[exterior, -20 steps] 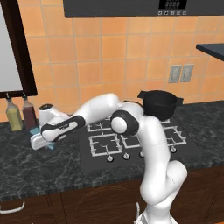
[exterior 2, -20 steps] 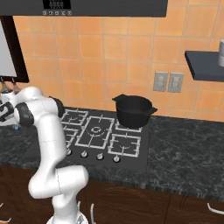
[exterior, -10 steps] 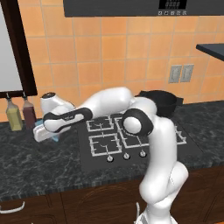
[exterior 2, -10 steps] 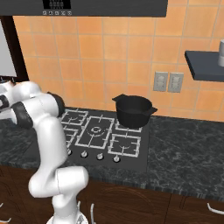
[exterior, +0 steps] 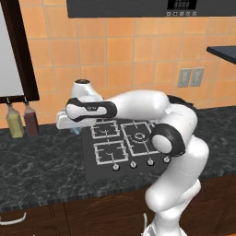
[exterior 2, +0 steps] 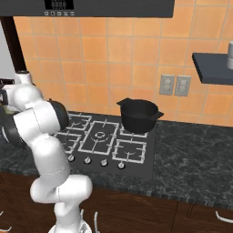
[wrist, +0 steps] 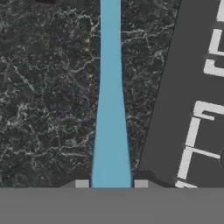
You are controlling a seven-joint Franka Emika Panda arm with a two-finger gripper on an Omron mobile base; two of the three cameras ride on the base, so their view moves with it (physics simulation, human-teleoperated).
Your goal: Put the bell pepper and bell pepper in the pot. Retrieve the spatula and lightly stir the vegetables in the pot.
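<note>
Black marbled surface (exterior: 41,170) spans the lower left of the left base view, hob (exterior: 124,143) at centre. Black pot (exterior 2: 138,115) stands on the rear burner, centre of the right base view. Gripper (wrist: 111,184) clamps the light-blue spatula (wrist: 110,109), running bottom to top of the hand view.

spatula (wrist: 110,109) now up off the counter (exterior: 41,161) in the jaws, arm higher, nearer stove (exterior: 124,145)
</note>
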